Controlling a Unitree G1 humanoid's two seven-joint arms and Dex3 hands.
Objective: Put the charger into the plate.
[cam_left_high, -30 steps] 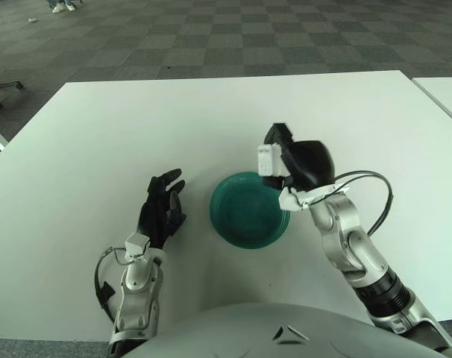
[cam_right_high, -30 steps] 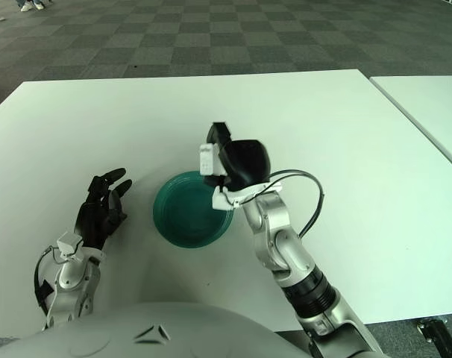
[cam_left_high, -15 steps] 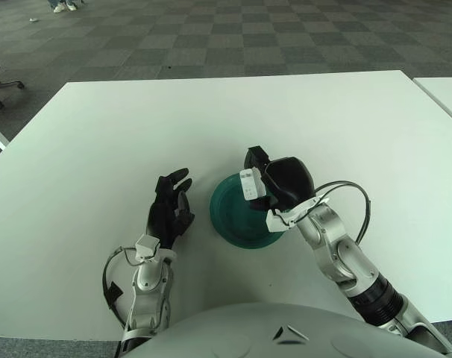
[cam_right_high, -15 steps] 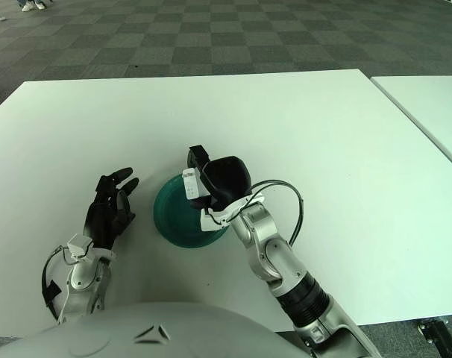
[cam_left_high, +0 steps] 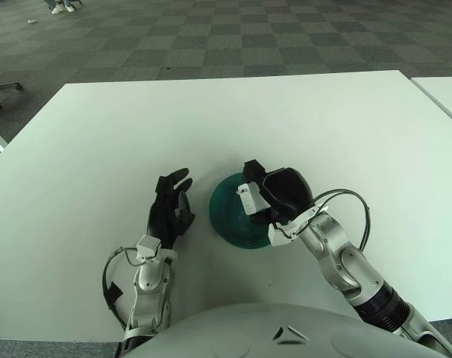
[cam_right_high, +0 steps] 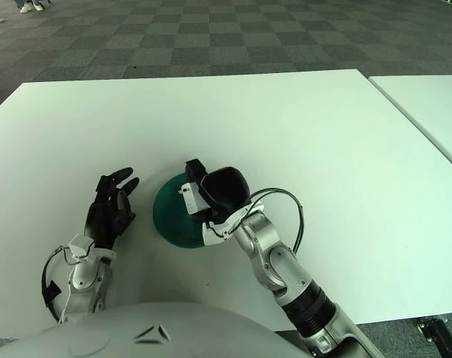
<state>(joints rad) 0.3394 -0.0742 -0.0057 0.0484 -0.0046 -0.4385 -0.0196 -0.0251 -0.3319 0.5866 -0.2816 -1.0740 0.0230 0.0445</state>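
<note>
A teal plate (cam_left_high: 227,220) lies on the white table near its front edge. My right hand (cam_left_high: 274,195) is directly over the plate, low above it, and its fingers are shut on a small white charger (cam_left_high: 246,200), which hangs over the plate's middle. The hand hides much of the plate's right side. My left hand (cam_left_high: 170,209) is held low over the table just left of the plate, fingers spread and empty. The charger also shows in the right eye view (cam_right_high: 188,202).
The white table (cam_left_high: 121,142) stretches far back and to both sides. A second white table (cam_left_high: 446,93) stands at the right edge. A cable loops off my right wrist (cam_left_high: 359,209).
My right hand has carried the charger from beyond the plate's far right rim leftward and down, to low over the plate's middle. My left hand shifted slightly to the right and stayed open.
</note>
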